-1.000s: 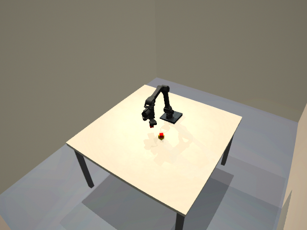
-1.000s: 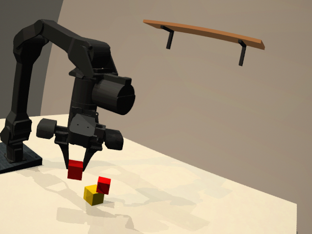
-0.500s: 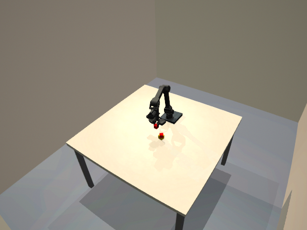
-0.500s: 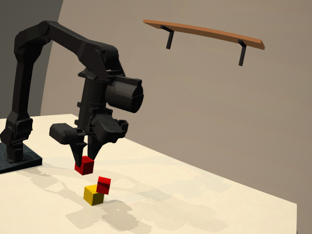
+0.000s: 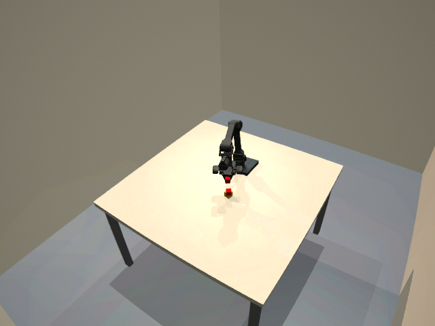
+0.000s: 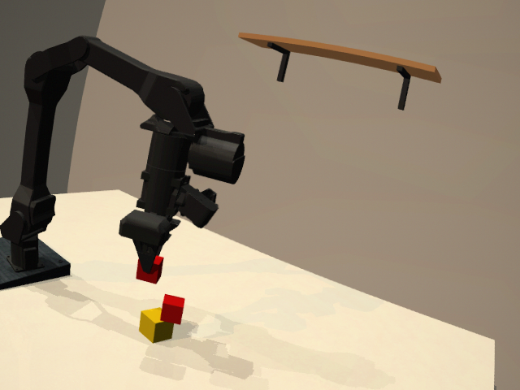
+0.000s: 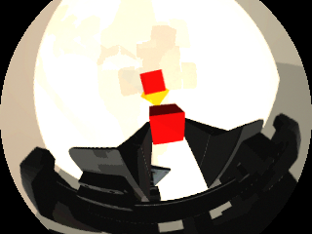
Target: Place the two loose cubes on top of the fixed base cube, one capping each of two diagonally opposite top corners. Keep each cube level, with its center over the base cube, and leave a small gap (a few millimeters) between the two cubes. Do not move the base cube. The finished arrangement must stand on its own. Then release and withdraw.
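Your jaws (image 6: 147,265) gripped one red cube (image 6: 149,270) above the tabletop (image 6: 335,327); the exterior view showed the other red cube (image 6: 172,308) capping one corner of the yellow base cube (image 6: 154,325)

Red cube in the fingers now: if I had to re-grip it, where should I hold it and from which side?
Grip the held red cube as now: gripper from straight above, fingers on two opposite vertical faces. Its flat parallel sides suit this, and the underside stays free to land on the yellow base cube beside the placed red cube.
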`<state>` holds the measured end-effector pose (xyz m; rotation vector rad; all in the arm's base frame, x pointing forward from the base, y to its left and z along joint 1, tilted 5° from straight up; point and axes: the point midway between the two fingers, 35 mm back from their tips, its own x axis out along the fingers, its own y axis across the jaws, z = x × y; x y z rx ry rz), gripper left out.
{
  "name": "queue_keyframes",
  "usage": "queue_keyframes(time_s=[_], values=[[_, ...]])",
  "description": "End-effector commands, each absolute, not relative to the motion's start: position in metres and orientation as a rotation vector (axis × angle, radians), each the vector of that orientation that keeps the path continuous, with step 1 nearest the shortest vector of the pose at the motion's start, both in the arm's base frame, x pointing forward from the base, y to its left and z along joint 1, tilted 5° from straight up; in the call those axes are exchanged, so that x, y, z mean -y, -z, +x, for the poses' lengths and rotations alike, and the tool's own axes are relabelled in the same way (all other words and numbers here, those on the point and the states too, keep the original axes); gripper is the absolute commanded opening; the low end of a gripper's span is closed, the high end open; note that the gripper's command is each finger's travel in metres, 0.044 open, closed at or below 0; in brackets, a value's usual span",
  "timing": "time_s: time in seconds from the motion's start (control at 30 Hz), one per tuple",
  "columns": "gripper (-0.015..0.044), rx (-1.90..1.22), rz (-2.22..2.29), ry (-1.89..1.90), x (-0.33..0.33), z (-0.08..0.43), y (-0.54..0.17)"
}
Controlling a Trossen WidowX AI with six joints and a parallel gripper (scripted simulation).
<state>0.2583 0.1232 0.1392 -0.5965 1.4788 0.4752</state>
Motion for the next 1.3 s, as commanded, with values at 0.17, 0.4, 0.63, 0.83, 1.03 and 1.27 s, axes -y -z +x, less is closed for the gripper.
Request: queue_keyframes(time_s=[0.17, 0.4, 0.63, 0.83, 1.03, 1.27], values=[[0.0105, -1.468, -0.652, -0.527, -0.125, 0.256, -0.133], [0.0105, -1.467, -0.657, -0.531, -0.123, 0.255, -0.111], [0.0105, -1.467, -0.658, -0.532, -0.122, 0.255, -0.107], [0.0105, -1.467, -0.658, -0.532, -0.122, 0.255, -0.107], [0.0105, -1.467, -0.657, -0.531, -0.122, 0.256, -0.098], [0.0105, -1.468, -0.655, -0.529, -0.121, 0.258, -0.084]])
